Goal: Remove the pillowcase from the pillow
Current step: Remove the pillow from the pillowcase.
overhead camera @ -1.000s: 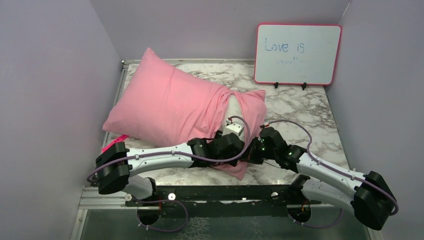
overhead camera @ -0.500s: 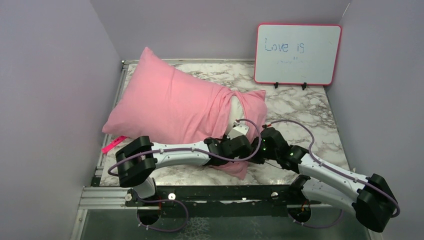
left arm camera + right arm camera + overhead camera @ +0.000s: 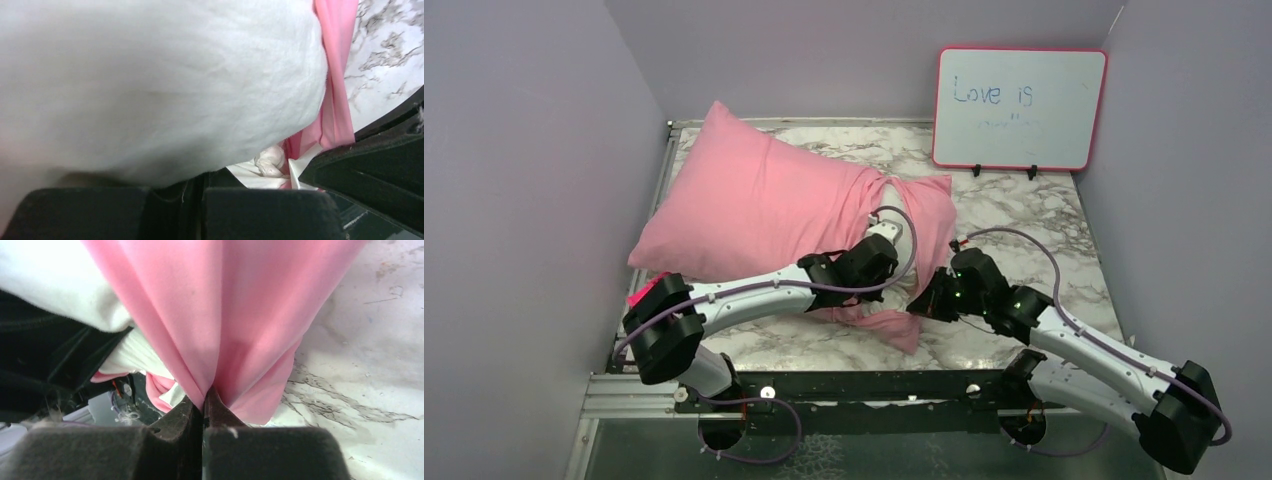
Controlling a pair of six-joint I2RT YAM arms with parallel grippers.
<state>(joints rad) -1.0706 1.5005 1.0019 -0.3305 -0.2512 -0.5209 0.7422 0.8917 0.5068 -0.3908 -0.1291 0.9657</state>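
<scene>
Pillow (image 3: 150,85): lying mostly inside pillowcase (image 3: 764,205), on left half of table (image 3: 1024,230).
Whiteboard (image 3: 1020,108): standing at right rear, behind pillowcase's open end.

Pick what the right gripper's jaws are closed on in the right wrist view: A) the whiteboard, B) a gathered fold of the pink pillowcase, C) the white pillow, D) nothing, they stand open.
B: the right gripper has its jaws shut on a bunched fold of the pillowcase; the pillow lies off to the side, outside the pinch.
</scene>
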